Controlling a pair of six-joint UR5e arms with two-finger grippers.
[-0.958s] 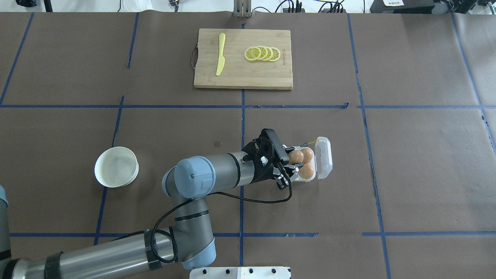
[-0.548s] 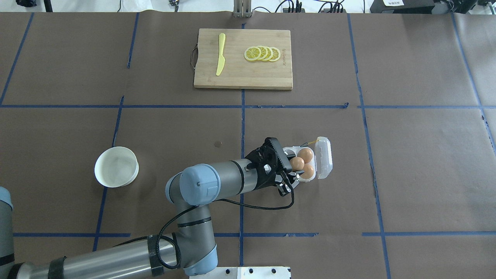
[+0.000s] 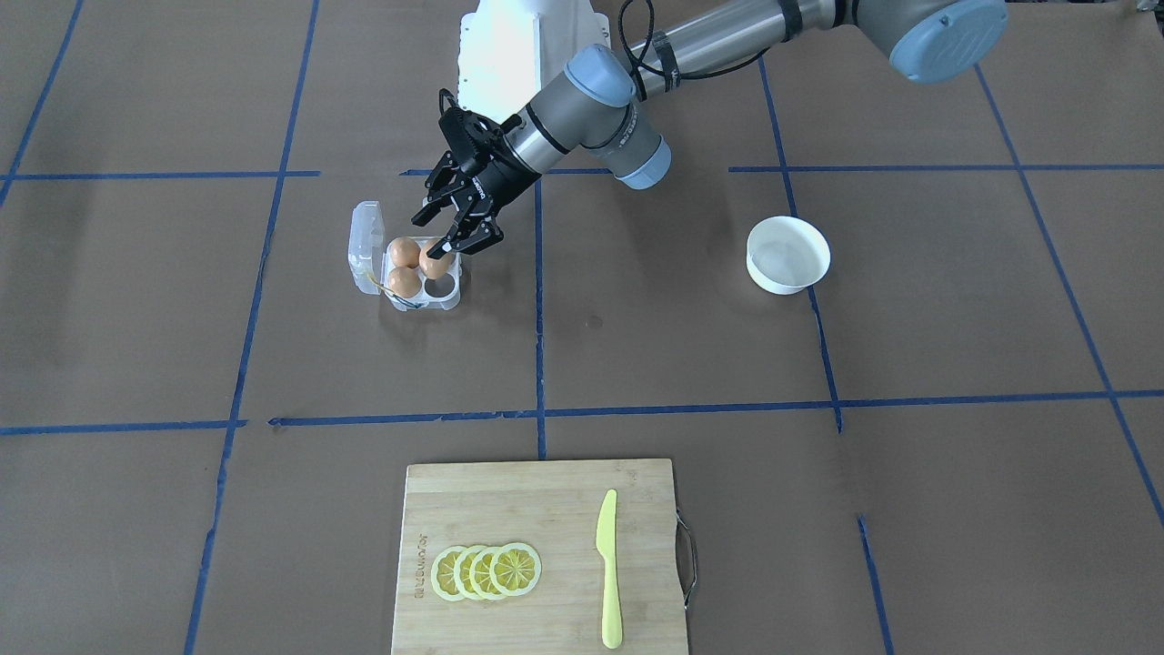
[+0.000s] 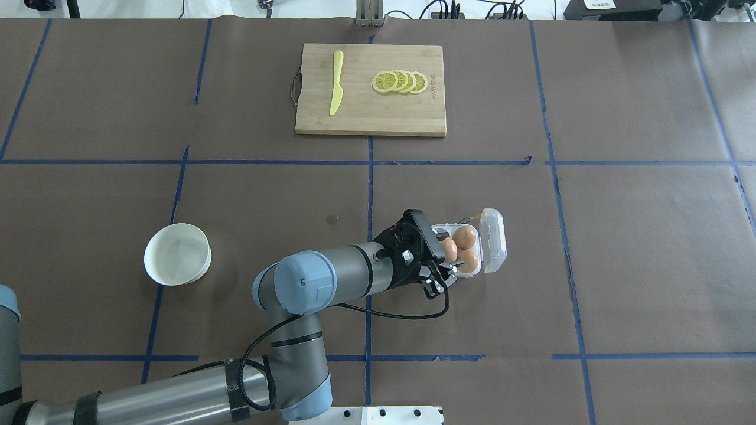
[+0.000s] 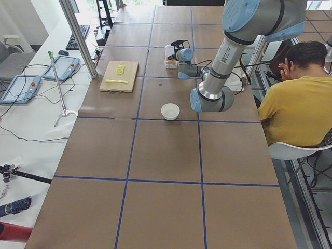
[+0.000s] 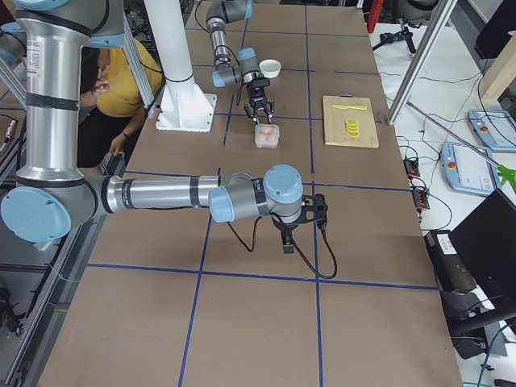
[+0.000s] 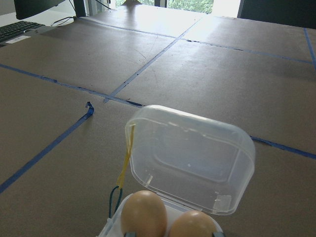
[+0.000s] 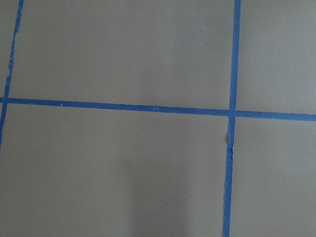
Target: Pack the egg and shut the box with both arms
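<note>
Left gripper (image 3: 443, 247) was opening around one egg (image 3: 433, 266) at a cell of the one open box (image 3: 442, 289); two more eggs (image 3: 403, 253) sat in the cells by the raised lid (image 3: 364, 235), one cell bare. Right gripper (image 6: 286, 242): opening could not be judged. Also noted: one bowl (image 3: 787, 254), one board (image 3: 546, 509), one knife (image 3: 607, 564), four lemon slices (image 3: 491, 570)

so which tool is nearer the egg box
Left. The left tool sits over the cells of the box; the right tool hangs above the table, well away from it.
</note>
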